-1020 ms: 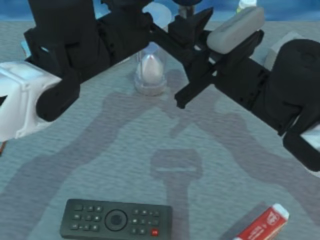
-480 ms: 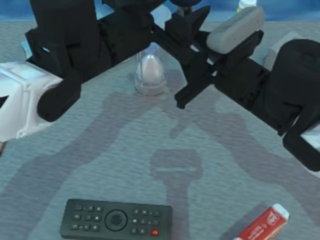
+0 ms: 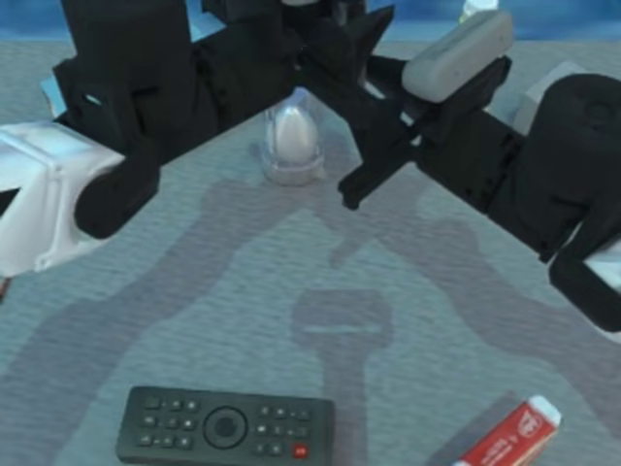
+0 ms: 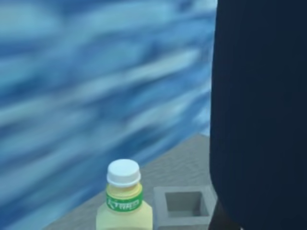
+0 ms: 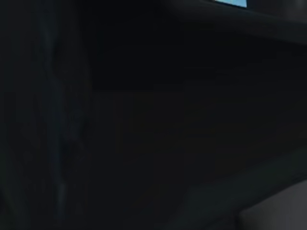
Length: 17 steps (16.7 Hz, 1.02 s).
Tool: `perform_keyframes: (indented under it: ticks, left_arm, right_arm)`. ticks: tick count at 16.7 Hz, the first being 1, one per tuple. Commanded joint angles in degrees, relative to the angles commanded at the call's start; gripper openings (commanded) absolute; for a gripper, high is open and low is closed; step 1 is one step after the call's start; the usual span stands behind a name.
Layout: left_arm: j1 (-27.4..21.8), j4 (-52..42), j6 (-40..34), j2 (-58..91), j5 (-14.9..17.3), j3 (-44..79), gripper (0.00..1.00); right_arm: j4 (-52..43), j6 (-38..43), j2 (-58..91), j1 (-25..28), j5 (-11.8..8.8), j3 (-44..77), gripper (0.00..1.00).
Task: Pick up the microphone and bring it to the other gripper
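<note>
Both arms crowd far edge; remote (image 3: 225, 425) near edge.

The counter (image 3: 194, 291) looks like rough woven grey cloth; the remote (image 3: 225, 425) is matt black plastic with rubbery buttons.

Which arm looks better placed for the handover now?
Left, tentatively: left gripper and right gripper meet at the table's far edge; left wrist view shows the scene, right's is dark. Microphone visible in left wrist view.
</note>
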Motion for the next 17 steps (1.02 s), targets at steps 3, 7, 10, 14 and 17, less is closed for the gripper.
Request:
perform_keyframes:
  ticks: [3,7,10,14,17]
  left_arm:
    - [0.0,0.0,0.0,0.0,0.0,0.0,0.00]
    - [0.0,0.0,0.0,0.0,0.0,0.0,0.00]
    - [0.0,0.0,0.0,0.0,0.0,0.0,0.00]
    - [0.0,0.0,0.0,0.0,0.0,0.0,0.00]
    - [0.0,0.0,0.0,0.0,0.0,0.0,0.00]
  right_arm:
    - [0.0,0.0,0.0,0.0,0.0,0.0,0.00]
    - [0.0,0.0,0.0,0.0,0.0,0.0,0.00]
    - [0.0,0.0,0.0,0.0,0.0,0.0,0.15]
    - [0.0,0.0,0.0,0.0,0.0,0.0,0.45]
    - [0.0,0.0,0.0,0.0,0.0,0.0,0.68]
